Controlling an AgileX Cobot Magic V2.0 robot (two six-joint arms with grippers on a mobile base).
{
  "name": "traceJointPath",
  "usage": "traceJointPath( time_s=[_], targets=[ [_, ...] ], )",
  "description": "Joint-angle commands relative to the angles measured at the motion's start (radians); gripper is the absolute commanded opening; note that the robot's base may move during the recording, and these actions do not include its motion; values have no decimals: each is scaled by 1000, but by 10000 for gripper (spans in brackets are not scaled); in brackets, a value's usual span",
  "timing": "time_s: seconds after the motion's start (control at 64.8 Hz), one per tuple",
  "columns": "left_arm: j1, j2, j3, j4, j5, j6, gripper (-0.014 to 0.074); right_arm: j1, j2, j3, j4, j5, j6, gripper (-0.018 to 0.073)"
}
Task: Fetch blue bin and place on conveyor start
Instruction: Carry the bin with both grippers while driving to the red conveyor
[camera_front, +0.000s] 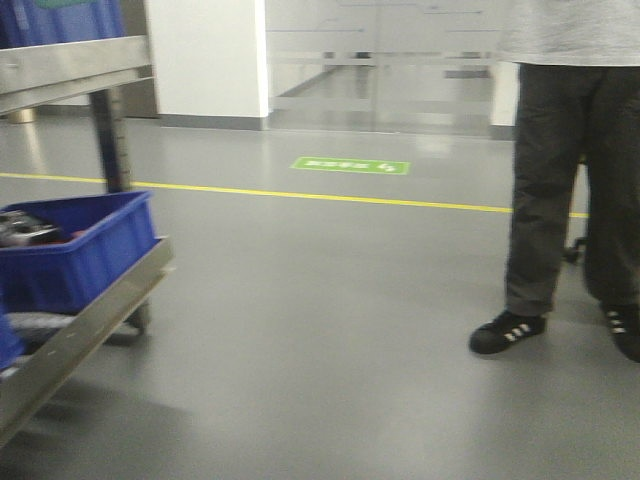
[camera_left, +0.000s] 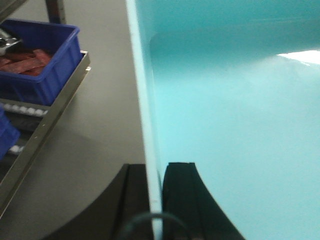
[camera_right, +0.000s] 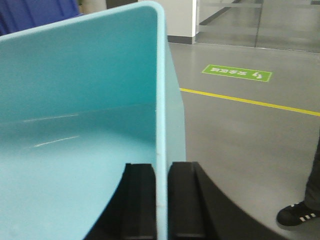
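Observation:
The blue bin is a pale turquoise tub, empty inside. In the left wrist view its inside (camera_left: 230, 115) fills the right side, and my left gripper (camera_left: 156, 172) is shut on its left wall rim, one finger inside and one outside. In the right wrist view the bin (camera_right: 75, 100) fills the left side, and my right gripper (camera_right: 161, 170) is shut on its right wall rim. The bin hangs above the grey floor. The conveyor start is out of view. The front view shows neither the bin nor the grippers.
A stainless-steel shelf rack (camera_front: 85, 330) stands at the left with a dark blue crate (camera_front: 80, 250) of parts, also in the left wrist view (camera_left: 45, 65). A person in black trousers (camera_front: 570, 180) stands at the right. A yellow floor line (camera_front: 330, 197) and a green sign (camera_front: 350, 165) lie ahead.

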Motion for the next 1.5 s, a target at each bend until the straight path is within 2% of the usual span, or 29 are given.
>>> traceJointPath(
  time_s=[0.0, 1.481],
  targets=[
    [-4, -1, -8, 6, -47, 8, -111, 6, -16, -7, 10, -97, 2, -162],
    [-4, -1, -8, 10, -47, 8, -111, 6, -16, -7, 10, -99, 2, -162]
  ],
)
